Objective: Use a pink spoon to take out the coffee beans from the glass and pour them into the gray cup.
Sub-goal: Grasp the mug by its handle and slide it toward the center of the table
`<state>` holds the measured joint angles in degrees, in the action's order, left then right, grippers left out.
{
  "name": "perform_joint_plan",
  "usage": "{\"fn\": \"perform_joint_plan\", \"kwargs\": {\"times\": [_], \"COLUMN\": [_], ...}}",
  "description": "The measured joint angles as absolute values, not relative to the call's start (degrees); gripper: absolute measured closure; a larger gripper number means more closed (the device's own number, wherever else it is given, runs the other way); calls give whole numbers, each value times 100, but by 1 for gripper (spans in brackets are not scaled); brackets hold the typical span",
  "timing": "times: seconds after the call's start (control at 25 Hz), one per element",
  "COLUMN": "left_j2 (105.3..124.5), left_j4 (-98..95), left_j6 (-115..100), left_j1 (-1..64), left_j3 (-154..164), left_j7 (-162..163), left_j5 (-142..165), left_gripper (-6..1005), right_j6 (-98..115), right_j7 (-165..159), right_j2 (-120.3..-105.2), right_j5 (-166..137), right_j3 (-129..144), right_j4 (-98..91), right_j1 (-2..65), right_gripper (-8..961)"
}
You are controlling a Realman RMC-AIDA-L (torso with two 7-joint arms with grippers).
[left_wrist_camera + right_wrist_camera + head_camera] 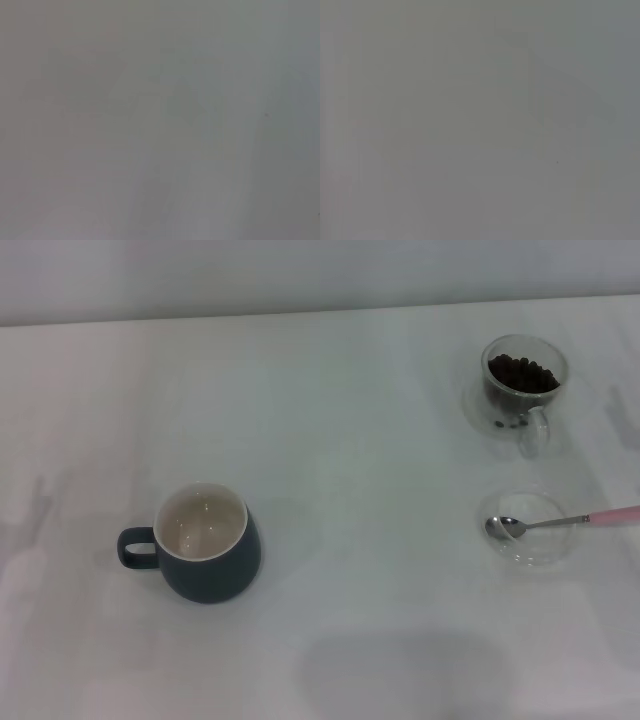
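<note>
In the head view the gray cup (205,545) stands upright at the left front of the white table, its cream inside bare and its loop handle pointing left. At the far right the glass (522,388) holds a heap of coffee beans (521,373). Nearer the front, the pink spoon (560,523) rests across a shallow clear glass dish (530,530), silver bowl inside it and pink handle reaching toward the right edge. Neither gripper shows in any view. Both wrist views show only blank grey surface with faint shadows.
The white table (360,440) spreads between the cup on the left and the glassware on the right. A pale wall meets the table's far edge. Faint shadows lie on the table at the left edge, right edge and front middle.
</note>
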<state>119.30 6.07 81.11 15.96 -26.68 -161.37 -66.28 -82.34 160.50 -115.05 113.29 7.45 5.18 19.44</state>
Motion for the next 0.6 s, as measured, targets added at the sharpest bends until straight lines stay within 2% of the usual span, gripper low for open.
{"fn": "perform_joint_plan", "kwargs": {"times": [0.6], "left_j2": [11944], "left_j4": [628], "left_j6": [8725], "left_j1": [970], "left_j3": [-2631], "left_j7": [-16129], "left_j5": [-6584], "left_gripper": [123], "right_j6": [-8082], "right_j7": [16045], "right_j2": [-11508], "right_j5": [11373], "right_j3": [747], "right_j4": [400], "right_j1": [2064], "right_gripper": [79]}}
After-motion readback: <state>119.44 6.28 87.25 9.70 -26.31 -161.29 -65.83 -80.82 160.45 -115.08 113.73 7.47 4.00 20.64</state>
